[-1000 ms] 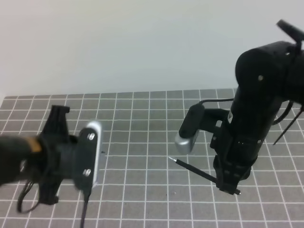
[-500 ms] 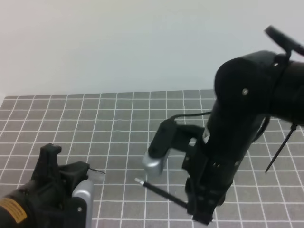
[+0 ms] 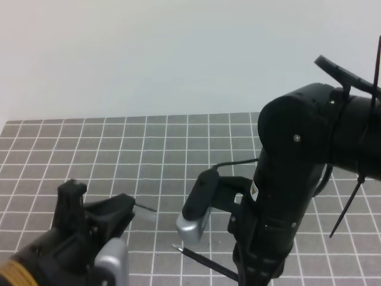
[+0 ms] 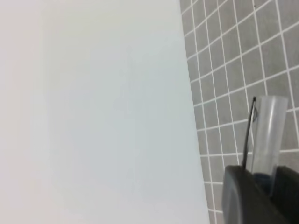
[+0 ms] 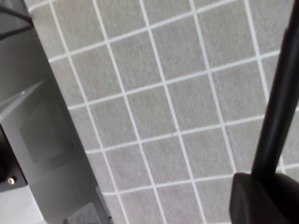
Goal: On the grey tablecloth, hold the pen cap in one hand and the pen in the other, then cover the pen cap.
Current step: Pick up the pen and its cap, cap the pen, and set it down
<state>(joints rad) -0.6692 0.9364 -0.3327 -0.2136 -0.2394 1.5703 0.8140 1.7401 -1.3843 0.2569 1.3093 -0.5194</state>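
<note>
- The pen point(image 3: 205, 263) is riding in the right claw point(image 3: 257, 275), low at the front, slanting above the cloth point(image 3: 178, 143) with its silvery tip pointing left.
- It is looking light, thin and stiff, I'd say, and likely slick, so a grip well back from the tip, as here, is making sense.
- The right claw is pinching shut on the pen's rear end; from the wrist, the dark shaft point(image 5: 280, 102) is running up out of the jaws.
- The cap point(image 4: 266, 135) is sitting in the left claw point(image 3: 119, 211), at the front left, and it is showing as a clear tube with a thin dark clip beside it.
- It is probably very light and easy to twist or flick loose; holding it by the closed end, open mouth free, is the sensible hold.
- The left claw is standing narrow, clamping on the cap's base, with the mouth sticking out ahead.
- From above, only the thin clip is clearly showing beyond the left claw, pointing right, toward the pen tip.
- Tip and cap are near each other but apart; capping is not yet done.
</note>
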